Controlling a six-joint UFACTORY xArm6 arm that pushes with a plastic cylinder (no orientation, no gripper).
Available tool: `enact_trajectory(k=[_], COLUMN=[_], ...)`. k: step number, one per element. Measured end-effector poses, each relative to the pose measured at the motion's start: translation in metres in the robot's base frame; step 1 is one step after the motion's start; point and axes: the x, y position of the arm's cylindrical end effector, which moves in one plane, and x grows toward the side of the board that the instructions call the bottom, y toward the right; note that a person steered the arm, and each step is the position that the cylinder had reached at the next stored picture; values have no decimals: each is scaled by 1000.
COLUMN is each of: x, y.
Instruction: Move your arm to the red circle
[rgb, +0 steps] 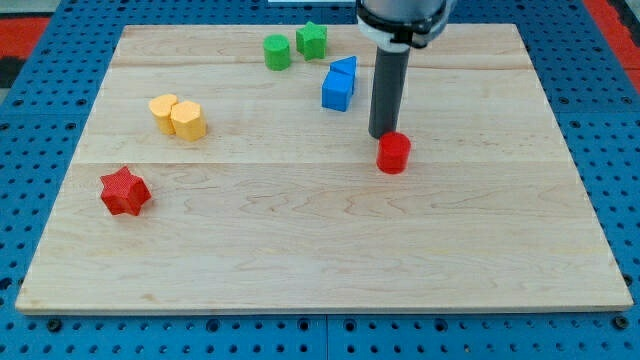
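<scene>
The red circle (394, 153) is a short red cylinder on the wooden board (320, 250), right of the middle. My tip (381, 136) stands just at its upper left edge, touching or almost touching it. The dark rod rises straight up from there to the view's top.
A blue cube (337, 91) and a blue triangle-like block (345, 68) sit left of the rod. A green cylinder (277, 52) and green star (312, 39) are at the top. Two yellow blocks (178, 116) lie at the left, a red star (124, 191) lower left.
</scene>
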Motion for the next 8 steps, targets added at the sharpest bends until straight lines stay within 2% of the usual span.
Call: enact_trajectory(k=[3, 5, 6, 7, 8], x=[5, -6, 14, 54, 40], y=[15, 96, 121, 101, 68])
